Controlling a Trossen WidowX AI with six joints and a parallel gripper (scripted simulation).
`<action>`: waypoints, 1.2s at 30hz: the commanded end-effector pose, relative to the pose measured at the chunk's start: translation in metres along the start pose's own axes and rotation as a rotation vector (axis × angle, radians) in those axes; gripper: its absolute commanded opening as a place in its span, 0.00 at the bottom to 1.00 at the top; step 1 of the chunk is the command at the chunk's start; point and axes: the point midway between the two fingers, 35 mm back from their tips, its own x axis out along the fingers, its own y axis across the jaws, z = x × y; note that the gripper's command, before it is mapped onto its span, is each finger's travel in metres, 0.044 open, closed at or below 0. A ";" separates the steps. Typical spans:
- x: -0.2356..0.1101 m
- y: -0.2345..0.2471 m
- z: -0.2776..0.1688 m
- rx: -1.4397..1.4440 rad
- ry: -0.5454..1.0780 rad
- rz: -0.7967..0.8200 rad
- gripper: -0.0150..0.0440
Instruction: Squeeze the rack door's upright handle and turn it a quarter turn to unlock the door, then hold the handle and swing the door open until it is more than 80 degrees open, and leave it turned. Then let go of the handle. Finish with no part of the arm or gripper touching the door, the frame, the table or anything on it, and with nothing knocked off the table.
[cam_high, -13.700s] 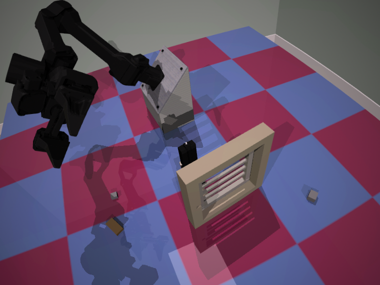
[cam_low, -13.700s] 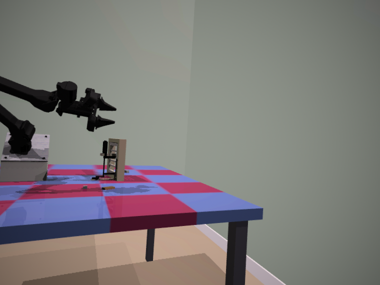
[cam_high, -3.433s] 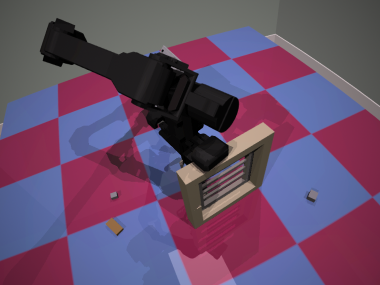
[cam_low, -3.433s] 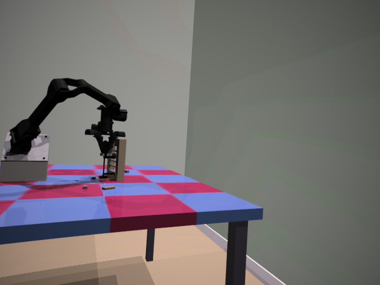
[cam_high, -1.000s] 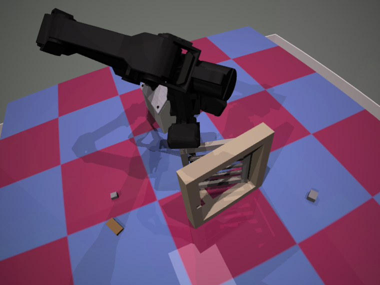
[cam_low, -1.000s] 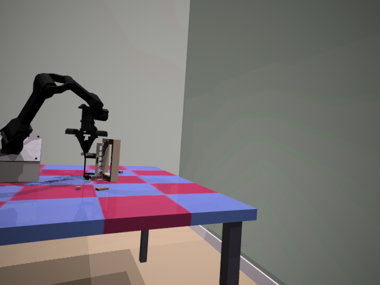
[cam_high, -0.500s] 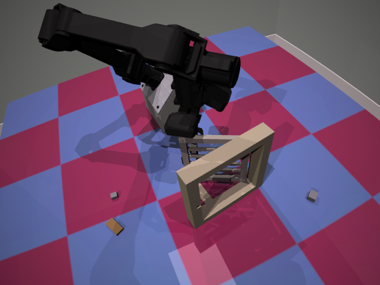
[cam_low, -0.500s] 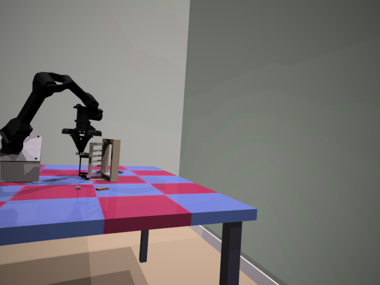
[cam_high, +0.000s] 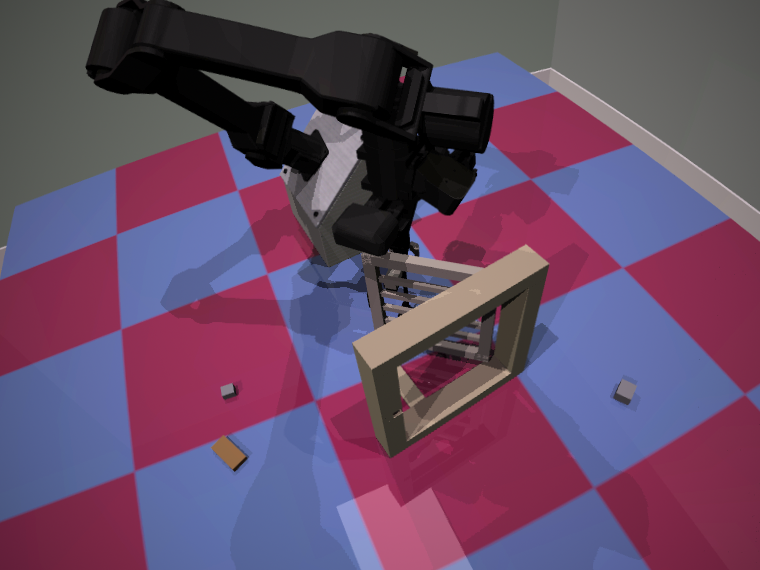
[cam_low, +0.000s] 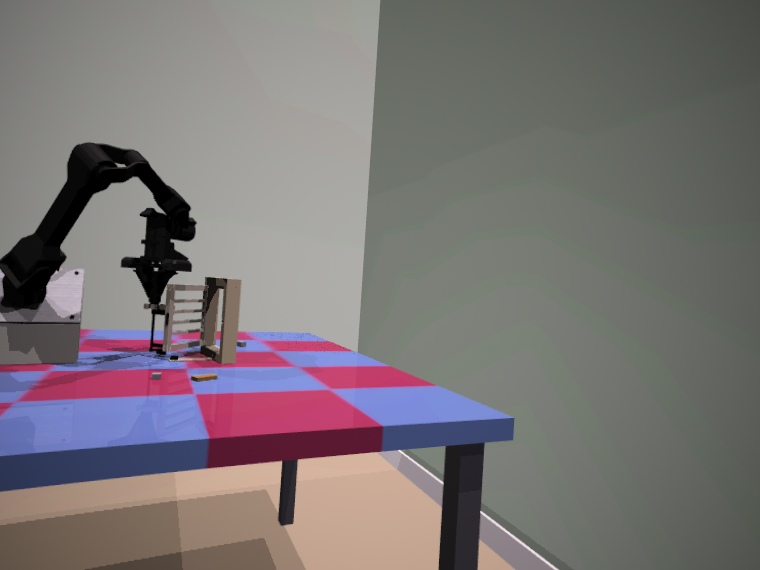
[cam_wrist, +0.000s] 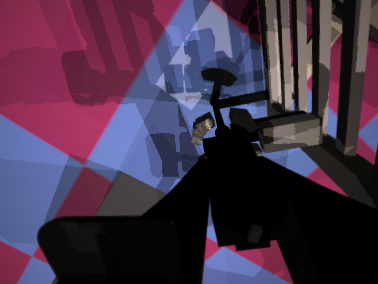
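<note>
The rack's tan frame (cam_high: 384, 411) (cam_low: 232, 325) stands upright on the table (cam_low: 294, 408). Its slatted door (cam_high: 372, 291) (cam_low: 168, 322) (cam_wrist: 325, 60) stands partly open toward the robot base, at a slant to the frame, clearly short of square to it. The handle (cam_low: 152, 331) (cam_wrist: 218, 76) is a thin black upright rod beside the door's free edge, with short arms linking it to the door. My gripper (cam_low: 154, 303) (cam_wrist: 230, 165) points down and is shut on the handle's upper part. In the top view the arm and door mostly hide the handle; its exact turn is hard to tell.
A small grey cube (cam_high: 228, 391) (cam_low: 156, 376) and an orange block (cam_high: 228, 452) (cam_low: 204, 377) lie to one side of the frame. Another grey cube (cam_high: 625, 391) (cam_low: 241, 344) lies on the other side. The robot base (cam_high: 340, 211) (cam_low: 39, 342) stands behind the gripper.
</note>
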 end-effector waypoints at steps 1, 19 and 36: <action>0.000 0.006 0.002 0.074 -0.004 0.001 0.28; 0.000 0.042 0.017 0.346 -0.004 0.003 0.28; -0.001 0.074 0.041 0.623 -0.005 0.006 0.28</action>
